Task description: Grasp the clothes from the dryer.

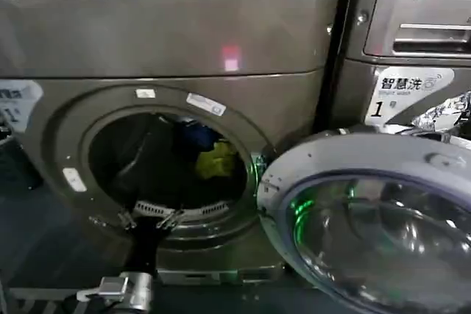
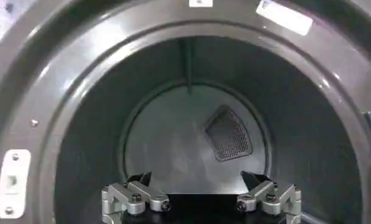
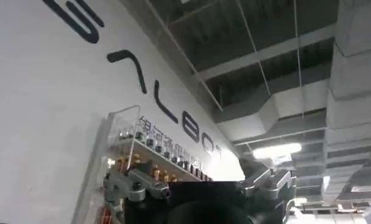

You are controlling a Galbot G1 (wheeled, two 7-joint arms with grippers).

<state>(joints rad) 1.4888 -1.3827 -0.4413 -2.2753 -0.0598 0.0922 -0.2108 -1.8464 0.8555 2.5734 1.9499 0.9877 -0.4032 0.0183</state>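
The dryer (image 1: 169, 42) stands with its round door (image 1: 368, 226) swung open to the right. Inside the drum lies a yellow-green garment (image 1: 215, 159), with a dark blue one (image 1: 195, 136) just above and behind it. My left gripper (image 1: 147, 215) sits at the lower lip of the porthole, left of and below the clothes. In the left wrist view this gripper (image 2: 197, 181) is open with nothing between its fingers, facing the drum's bare back wall and mesh vent (image 2: 229, 134). My right gripper (image 3: 197, 176) is open, held away from the dryer and pointing up at a wall and ceiling.
A silver LG machine (image 1: 412, 34) stands right beside the dryer. The open door's glass bowl takes up the lower right in front of it. The right wrist view has a white lettered wall with a shelf of small bottles (image 3: 142, 146).
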